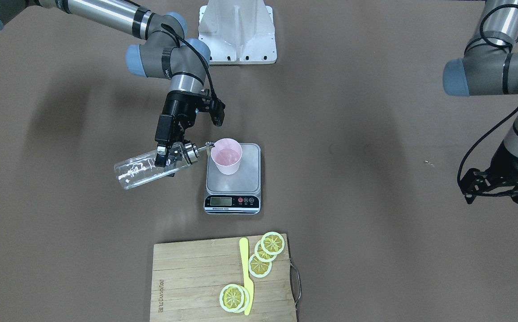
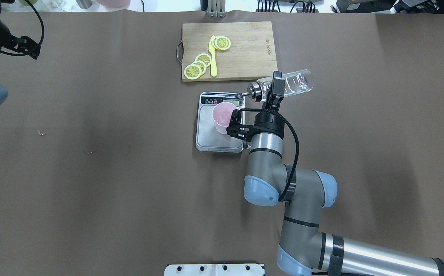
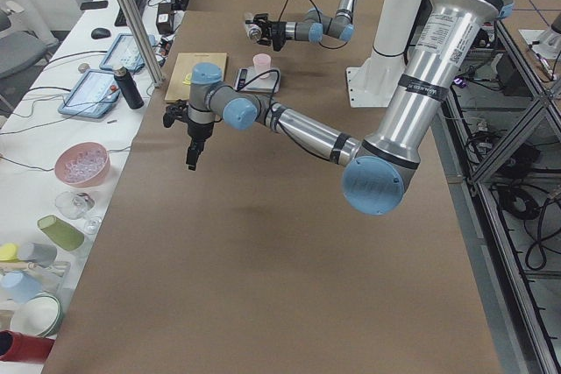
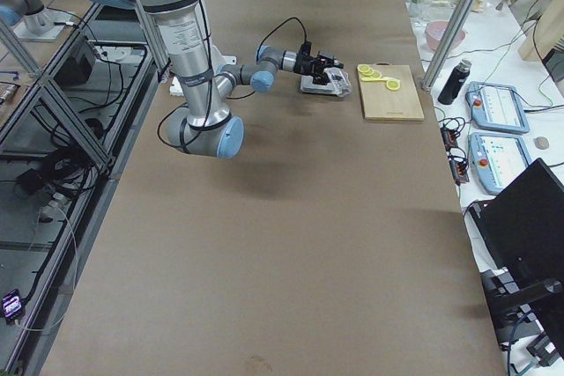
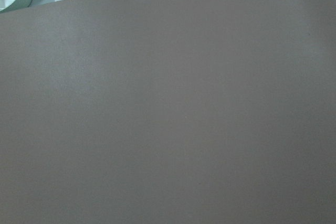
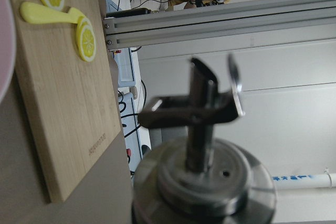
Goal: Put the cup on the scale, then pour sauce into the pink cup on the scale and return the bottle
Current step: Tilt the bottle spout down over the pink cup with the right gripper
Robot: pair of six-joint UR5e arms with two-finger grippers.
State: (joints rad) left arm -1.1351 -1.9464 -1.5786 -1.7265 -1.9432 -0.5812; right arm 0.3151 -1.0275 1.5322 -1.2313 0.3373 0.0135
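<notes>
Right gripper (image 1: 169,156) is clamped on the bottle (image 1: 140,172), tipped nearly flat, spout at the rim of the cup (image 1: 227,156); cup sits on the scale (image 1: 250,179). Left gripper (image 3: 191,157): can't tell if it's spread or closed.

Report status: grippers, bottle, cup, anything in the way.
Right gripper shut on bottle, tipped, spout at cup rim. Cup upright on scale. Left gripper aside, state unclear. No obstruction at cup.

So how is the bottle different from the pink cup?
The bottle is clear; the cup is pink. The bottle is tipped nearly sideways, held by the right gripper; the cup stands upright on the scale. The bottle has a metal spout; the cup is open-topped. Both are small.
</notes>
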